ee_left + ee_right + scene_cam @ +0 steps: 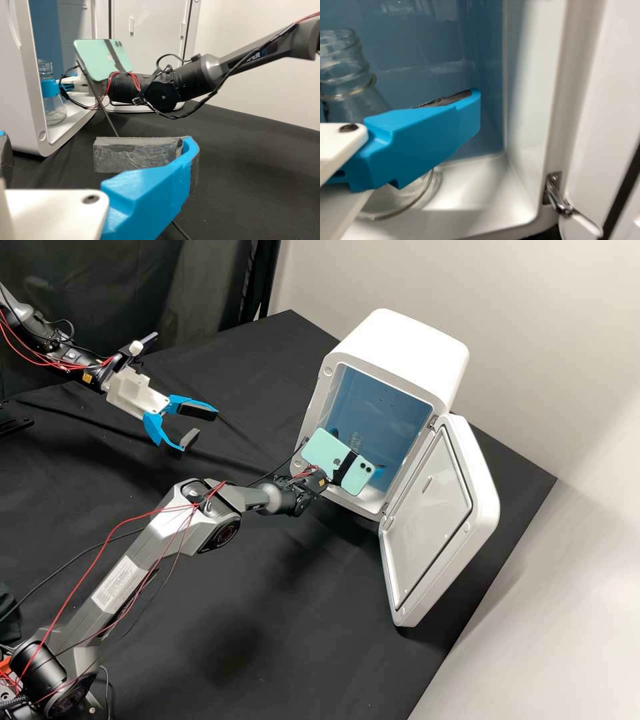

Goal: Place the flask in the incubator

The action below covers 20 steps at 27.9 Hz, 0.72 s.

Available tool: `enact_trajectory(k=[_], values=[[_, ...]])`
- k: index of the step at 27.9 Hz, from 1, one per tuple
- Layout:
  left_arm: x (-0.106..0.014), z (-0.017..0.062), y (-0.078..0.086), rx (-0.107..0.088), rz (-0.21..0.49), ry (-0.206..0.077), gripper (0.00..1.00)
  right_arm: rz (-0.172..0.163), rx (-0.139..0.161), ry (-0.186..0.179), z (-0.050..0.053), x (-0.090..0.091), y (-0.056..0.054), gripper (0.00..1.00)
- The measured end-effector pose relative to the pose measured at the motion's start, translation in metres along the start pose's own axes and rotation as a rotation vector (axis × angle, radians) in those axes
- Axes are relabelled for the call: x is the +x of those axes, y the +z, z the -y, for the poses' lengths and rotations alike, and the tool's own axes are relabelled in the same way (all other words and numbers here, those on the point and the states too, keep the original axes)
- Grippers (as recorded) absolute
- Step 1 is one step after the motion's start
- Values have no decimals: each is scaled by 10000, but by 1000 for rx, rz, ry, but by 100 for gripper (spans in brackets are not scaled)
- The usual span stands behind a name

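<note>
A white label strip (110, 583) is running along the lower link of the right arm, and white lettering (260, 47) is showing on its forearm in the left wrist view. Both are too small to make out.

The incubator (400, 347), a white box with a blue lining, is sitting on the black counter (300, 613) near its far edge. Its door (440, 520) is hanging wide open to one side. Inside it, the flask (54, 111), made of clear glass with a wide mouth, is standing upright close to the opening. Its base is sitting at the white floor of the chamber. Whether the flask is holding anything cannot be told.

The right arm is stretching across the counter and reaching through the doorway, with a mint-green phone (337, 460) strapped at its wrist. The right gripper (51, 88) is lying at the body of the flask. The pictures are not showing whether it is clamped on the glass or standing apart from it.

The left gripper (199, 425) is hovering above the counter, well apart from the incubator and pointing toward it. Its two blue fingers (197, 408) are spread apart and holding nothing. A grey pad (135, 152) is lining the inner face of one of them.
</note>
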<state>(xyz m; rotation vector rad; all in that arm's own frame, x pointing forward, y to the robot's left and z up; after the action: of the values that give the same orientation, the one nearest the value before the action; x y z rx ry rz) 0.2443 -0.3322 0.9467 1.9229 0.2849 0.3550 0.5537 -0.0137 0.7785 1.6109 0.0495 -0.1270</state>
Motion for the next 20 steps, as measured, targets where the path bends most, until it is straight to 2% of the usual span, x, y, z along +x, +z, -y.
enact_trajectory(k=[3,11,16,20], values=[[0,0,0,0,0,0,100,-12,2,18,-71,-79,-14,100],[0,0,0,0,0,0,100,-96,9,97,-275,-355,-143,100],[0,0,0,0,0,0,100,-126,31,114,-306,-480,-199,100],[2,2,6,0,2,-1,100,-116,37,105,-287,-519,-184,100]])
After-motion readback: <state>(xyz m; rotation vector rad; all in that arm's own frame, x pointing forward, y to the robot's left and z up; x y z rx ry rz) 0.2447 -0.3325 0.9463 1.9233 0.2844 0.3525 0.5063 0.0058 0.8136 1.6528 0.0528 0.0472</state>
